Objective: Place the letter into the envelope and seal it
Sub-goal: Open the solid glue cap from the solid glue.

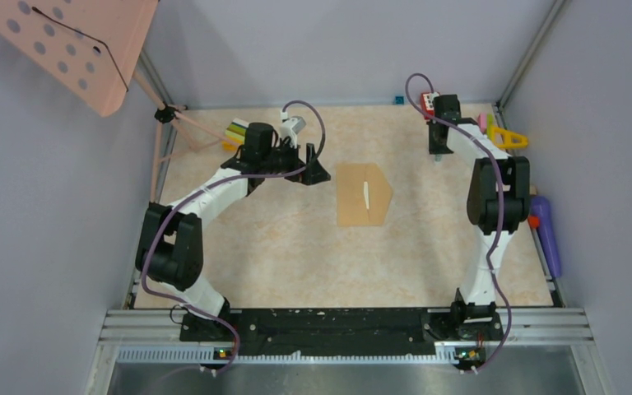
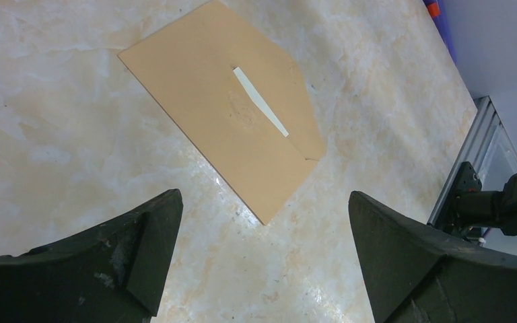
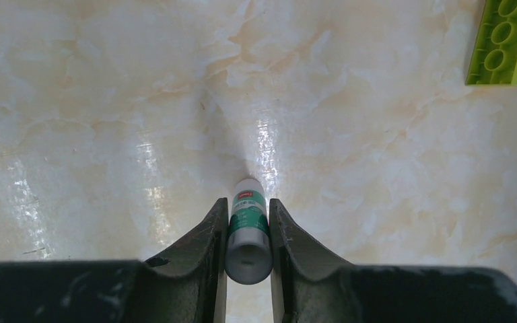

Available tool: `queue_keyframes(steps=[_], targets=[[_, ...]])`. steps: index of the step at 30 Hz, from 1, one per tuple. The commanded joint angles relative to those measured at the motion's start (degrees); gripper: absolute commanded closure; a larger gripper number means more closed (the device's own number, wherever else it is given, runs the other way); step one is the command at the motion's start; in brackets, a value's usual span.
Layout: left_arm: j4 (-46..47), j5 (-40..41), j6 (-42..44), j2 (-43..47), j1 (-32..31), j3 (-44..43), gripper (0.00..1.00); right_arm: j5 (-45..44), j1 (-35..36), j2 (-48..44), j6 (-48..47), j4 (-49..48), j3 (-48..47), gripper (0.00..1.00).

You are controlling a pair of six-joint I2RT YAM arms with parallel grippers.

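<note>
The envelope (image 2: 229, 128) is tan kraft paper, matt, with a faintly crumpled patch near its middle. The desk (image 3: 108, 101) has a glossy marble-patterned top that mirrors the lights. The left end effector (image 2: 264, 195) and right end effector (image 3: 248, 205) look like matt black plastic, grainy and scuffed. The glue stick (image 3: 248, 232) is smooth plastic with a shiny label. The green brick (image 3: 505, 40) is glossy plastic.

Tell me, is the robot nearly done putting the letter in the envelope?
About halfway, it looks. Done: the letter seems tucked into the envelope, with only a pale sliver showing at the mouth. In hand: the right gripper pinches a glue stick, and the left gripper hangs open nearby. Left: the flap lies open, not yet glued down.
</note>
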State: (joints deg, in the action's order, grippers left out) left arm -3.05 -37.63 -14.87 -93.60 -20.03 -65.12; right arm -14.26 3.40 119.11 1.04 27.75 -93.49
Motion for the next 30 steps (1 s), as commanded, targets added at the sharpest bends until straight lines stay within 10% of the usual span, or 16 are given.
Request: queue_keyframes(steps=[1, 13, 19, 30], targets=[[0.73, -2.65, 1.98, 3.03, 0.04, -2.1, 0.02, 3.42, -0.52, -5.34, -0.38, 0.43, -1.35, 1.0], [-13.01, -10.74, 18.96, 8.75, -0.28, -15.88, 0.02, 45.22, -0.49, -31.24, 16.2, -6.22, 8.83, 1.0], [-15.53, -14.43, 21.65, 10.55, -1.55, -14.98, 0.02, 60.01, -0.5, -39.92, 35.65, -32.74, 25.71, 1.0], [9.71, -17.86, 2.75, 19.13, -3.87, 1.06, 0.02, 67.27, 1.26, -41.24, 59.79, -68.87, 43.12, 1.0]])
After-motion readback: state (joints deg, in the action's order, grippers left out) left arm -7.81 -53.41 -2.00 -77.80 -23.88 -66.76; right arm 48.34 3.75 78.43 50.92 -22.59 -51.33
